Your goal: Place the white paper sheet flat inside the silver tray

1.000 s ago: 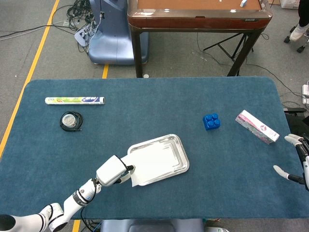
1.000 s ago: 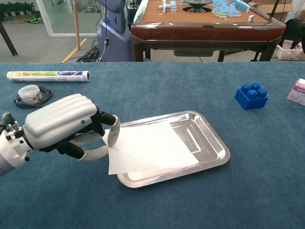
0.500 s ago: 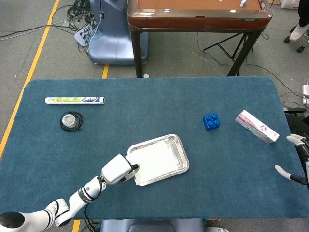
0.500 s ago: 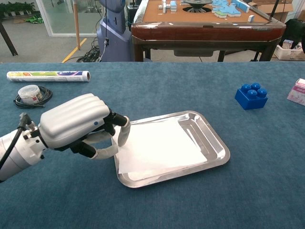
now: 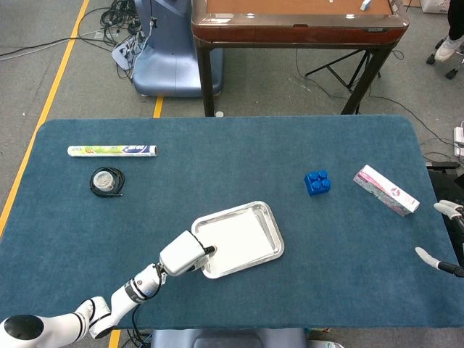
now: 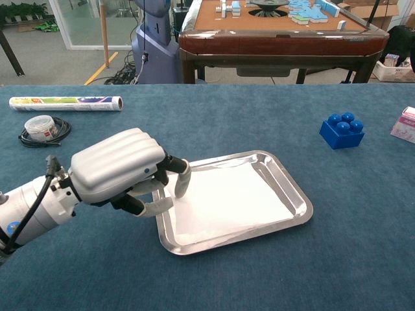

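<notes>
The silver tray lies near the table's front middle. A white paper sheet lies inside it, covering most of the tray floor. My left hand is at the tray's near-left corner and pinches the sheet's left edge between thumb and a finger. My right hand shows only at the right edge of the head view, fingers apart, holding nothing, far from the tray.
A blue block and a pink-and-white box lie to the right. A printed roll and a small round container on a black cable coil lie at the far left.
My left hand has slid right toward the tray, pushing the sheet with it. The sheet, which overhung the tray's left rim, now lies within the tray.
</notes>
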